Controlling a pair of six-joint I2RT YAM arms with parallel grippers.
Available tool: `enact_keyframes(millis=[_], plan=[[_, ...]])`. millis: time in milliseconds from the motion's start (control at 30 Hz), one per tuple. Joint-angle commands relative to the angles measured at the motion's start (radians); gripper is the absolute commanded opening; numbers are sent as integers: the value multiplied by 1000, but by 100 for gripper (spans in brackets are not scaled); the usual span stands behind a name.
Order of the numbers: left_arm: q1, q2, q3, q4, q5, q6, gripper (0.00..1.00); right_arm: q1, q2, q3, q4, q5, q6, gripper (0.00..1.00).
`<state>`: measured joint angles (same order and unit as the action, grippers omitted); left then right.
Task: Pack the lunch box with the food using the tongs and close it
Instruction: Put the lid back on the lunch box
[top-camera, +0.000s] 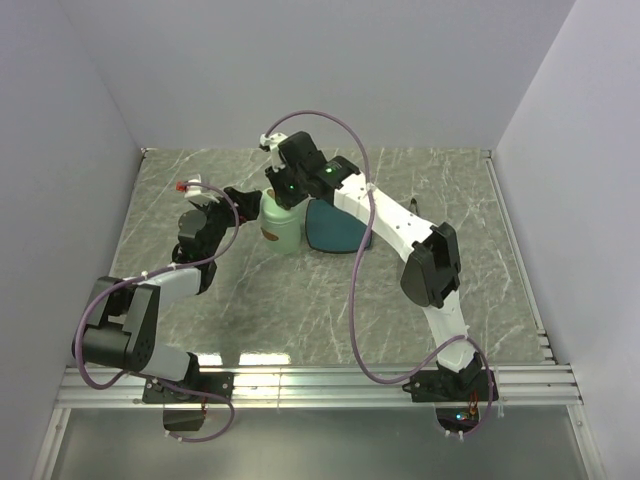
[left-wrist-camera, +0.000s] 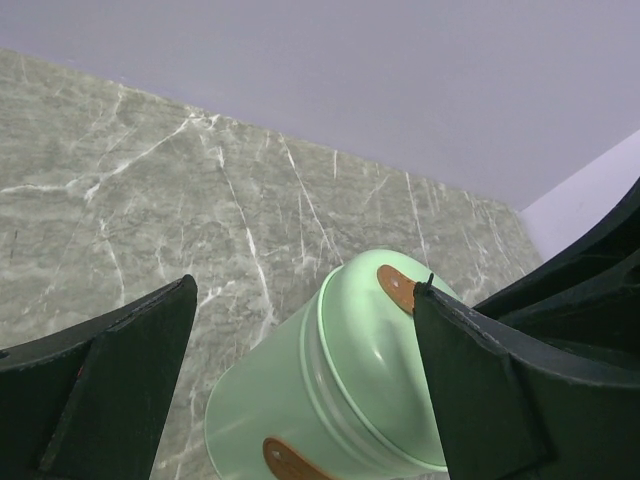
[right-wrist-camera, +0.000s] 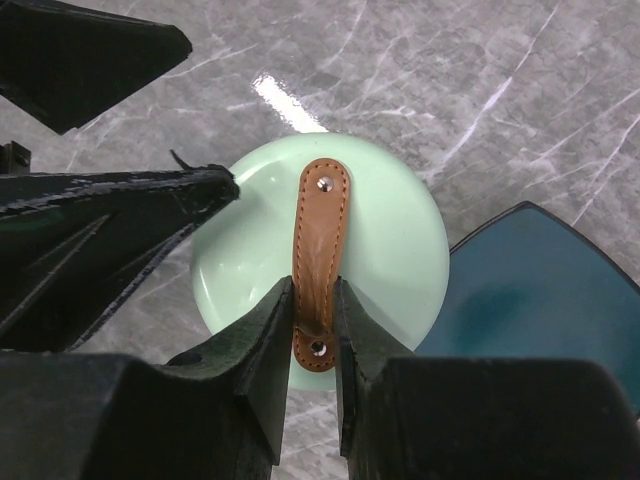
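Observation:
The pale green lunch box (top-camera: 281, 230) stands upright on the table with its round lid (right-wrist-camera: 390, 240) on top. My right gripper (right-wrist-camera: 314, 300) comes down from above and is shut on the lid's brown strap handle (right-wrist-camera: 320, 215). My left gripper (left-wrist-camera: 305, 290) is open, its jaws spread wide on either side of the box (left-wrist-camera: 290, 400). One of its fingers (right-wrist-camera: 120, 205) reaches the lid's rim; the other (right-wrist-camera: 80, 50) stays apart. In the overhead view the left gripper (top-camera: 240, 200) is at the box's left and the right gripper (top-camera: 287, 190) above it. The food is out of view, and the tongs are mostly hidden behind my right arm.
A dark teal square plate (top-camera: 335, 228) lies directly right of the box, nothing visible on the part that shows (right-wrist-camera: 540, 300). Grey marbled tabletop (left-wrist-camera: 150, 200) spreads around, bounded by white walls at the back and sides.

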<state>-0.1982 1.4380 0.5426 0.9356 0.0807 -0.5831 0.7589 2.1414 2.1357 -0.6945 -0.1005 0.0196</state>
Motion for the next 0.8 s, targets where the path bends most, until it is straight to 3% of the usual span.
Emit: enact_keyframes(millis=[0, 767], plan=[[-9, -18, -6, 9, -6, 22, 96, 31, -38, -2, 7, -4, -12, 18], [-10, -24, -13, 14, -16, 17, 96, 60, -101, -11, 44, 70, -38, 18]])
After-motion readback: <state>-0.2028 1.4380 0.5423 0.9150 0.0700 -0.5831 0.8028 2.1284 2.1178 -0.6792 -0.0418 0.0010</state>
